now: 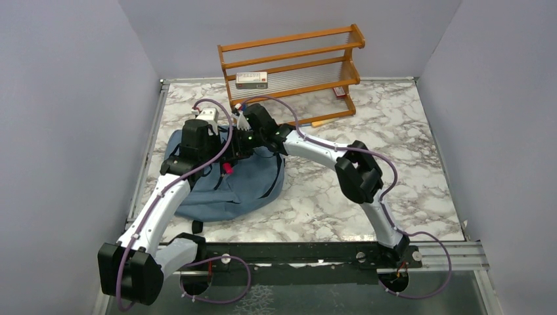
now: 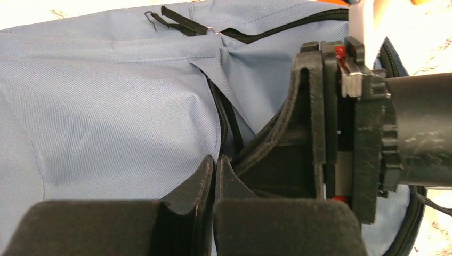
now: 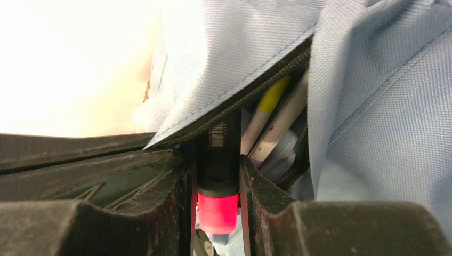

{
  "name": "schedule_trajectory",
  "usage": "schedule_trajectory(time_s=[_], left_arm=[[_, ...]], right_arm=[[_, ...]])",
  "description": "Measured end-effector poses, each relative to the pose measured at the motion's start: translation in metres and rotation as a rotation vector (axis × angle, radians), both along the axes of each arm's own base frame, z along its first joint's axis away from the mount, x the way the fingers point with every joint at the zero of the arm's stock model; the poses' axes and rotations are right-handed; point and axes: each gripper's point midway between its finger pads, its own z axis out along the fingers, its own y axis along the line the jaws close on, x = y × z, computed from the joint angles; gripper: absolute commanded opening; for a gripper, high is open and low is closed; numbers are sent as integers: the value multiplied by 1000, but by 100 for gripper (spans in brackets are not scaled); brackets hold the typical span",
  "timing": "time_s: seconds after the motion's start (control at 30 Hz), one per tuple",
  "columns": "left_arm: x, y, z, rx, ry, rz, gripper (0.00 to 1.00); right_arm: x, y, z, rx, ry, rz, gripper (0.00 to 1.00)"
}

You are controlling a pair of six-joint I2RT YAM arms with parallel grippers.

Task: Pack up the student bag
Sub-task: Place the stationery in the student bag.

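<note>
Looking for writing: I found only a barcode (image 3: 217, 133) on the black marker (image 3: 218, 160), its digits too small to read. The print on the box (image 1: 251, 80) on the wooden rack (image 1: 292, 49) was a blur.
Bag: the student bag (image 1: 243, 187) lay flat on the left of the marble tabletop (image 1: 407, 164), in front of the rack.
Left arm: it stretched forward over the bag. The left fingers (image 2: 207, 176) were clenched together at the black zipper (image 2: 226, 117), and I could not tell whether cloth was pinched between them.
Right arm: its elbow stood out over the tabletop, the forearm reaching left to the bag. The right fingers (image 3: 178, 184) were grasping the marker, pink cap nearest the camera, far end inside the open zip mouth.
Hidden: the pens (image 3: 272, 96) inside showed only partly, and the upper left of my right wrist view was washed out white.
</note>
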Motion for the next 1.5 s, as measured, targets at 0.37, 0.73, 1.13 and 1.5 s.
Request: schedule_trajectory(time_s=[0.37,0.73,1.13,1.5], left_arm=[[-1,1,1,-9,-13,6,0],[0,1,2,-7,-18,9,0],[0,1,-1,-6,-7,6,0],[2,0,-8,-1,14,5,0]], right_arm=[[20,23,-10,95,69,-109,28],[26,22,-16,102,45,-135,54],[22,-10,0,55,-94,-160,53],[25,-84,73,11,-406,-316,52]])
